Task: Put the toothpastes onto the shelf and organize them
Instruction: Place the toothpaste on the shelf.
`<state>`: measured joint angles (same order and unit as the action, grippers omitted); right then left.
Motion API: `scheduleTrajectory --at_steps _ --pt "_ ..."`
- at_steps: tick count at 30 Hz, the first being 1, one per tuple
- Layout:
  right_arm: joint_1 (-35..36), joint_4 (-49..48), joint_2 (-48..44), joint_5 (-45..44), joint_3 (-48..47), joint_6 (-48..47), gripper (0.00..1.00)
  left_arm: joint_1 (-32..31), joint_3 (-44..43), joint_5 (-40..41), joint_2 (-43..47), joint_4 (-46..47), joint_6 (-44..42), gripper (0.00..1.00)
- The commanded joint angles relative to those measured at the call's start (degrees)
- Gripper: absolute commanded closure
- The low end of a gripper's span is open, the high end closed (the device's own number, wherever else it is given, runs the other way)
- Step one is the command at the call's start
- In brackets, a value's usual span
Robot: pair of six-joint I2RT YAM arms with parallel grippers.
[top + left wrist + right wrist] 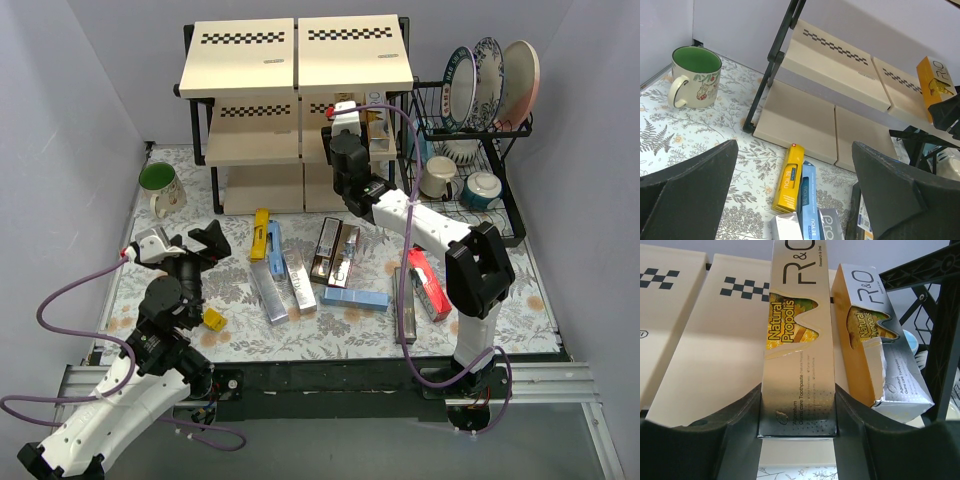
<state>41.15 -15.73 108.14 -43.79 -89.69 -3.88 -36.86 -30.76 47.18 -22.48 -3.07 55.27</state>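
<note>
The shelf point(295, 100) stands at the back of the table. My right gripper point(797, 410) is at its middle tier, right side point(350, 128). It is shut on a silver-and-gold toothpaste carton point(797, 340), held lengthwise over the cream board. A second carton of the same kind point(875, 350) lies on that board just to its right. Several toothpastes lie on the table: yellow point(261, 234), blue point(274, 255), silver point(268, 293), dark point(328, 250), red point(428, 284). My left gripper point(200, 245) is open and empty, above the table left of them point(795, 195). The yellow point(789, 177) and blue point(808, 200) cartons show between its fingers.
A green-lined mug point(160, 187) stands at the left, also in the left wrist view point(694, 77). A black wire dish rack point(470, 150) with plates and mugs stands right of the shelf. A small yellow object point(213, 319) lies near my left arm.
</note>
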Motion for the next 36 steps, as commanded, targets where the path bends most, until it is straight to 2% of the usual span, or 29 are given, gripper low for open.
scheduleTrajectory --at_steps 1,5,10,14,16,23,26,36 --pt "-0.54 -6.34 0.23 -2.44 -2.51 -2.8 0.53 0.3 -0.26 -0.07 -0.63 -0.8 -0.86 0.02" --pt "-0.54 -6.16 0.23 -2.79 -2.6 -3.77 0.44 0.3 -0.26 -0.07 -0.99 -0.8 -0.86 0.02" --pt "-0.54 -6.42 -0.29 -2.7 -2.07 -4.47 0.41 0.3 -0.26 -0.24 -1.43 -0.88 -1.04 0.02" --pt "-0.45 -6.69 -0.38 -2.62 -1.63 -4.47 0.34 0.3 -0.17 -0.24 -1.43 -0.88 -1.12 0.02" --pt "-0.54 -7.04 -0.38 -2.79 -1.37 -4.3 0.35 0.39 -0.26 -0.24 -1.51 -0.88 -1.21 0.02" --pt "-0.8 -7.83 -0.12 -2.88 -1.1 -5.08 0.49 0.3 -0.17 -0.33 -1.69 -0.97 -1.39 0.02" --pt "-1.24 -8.09 0.06 -2.18 -0.84 -5.35 0.52 0.39 -0.26 -0.42 -1.78 -1.06 -1.48 0.02" --pt "-1.86 -12.83 -1.17 0.9 2.94 -9.39 0.52 0.3 -0.17 -0.51 -2.22 -0.89 -1.65 0.02"
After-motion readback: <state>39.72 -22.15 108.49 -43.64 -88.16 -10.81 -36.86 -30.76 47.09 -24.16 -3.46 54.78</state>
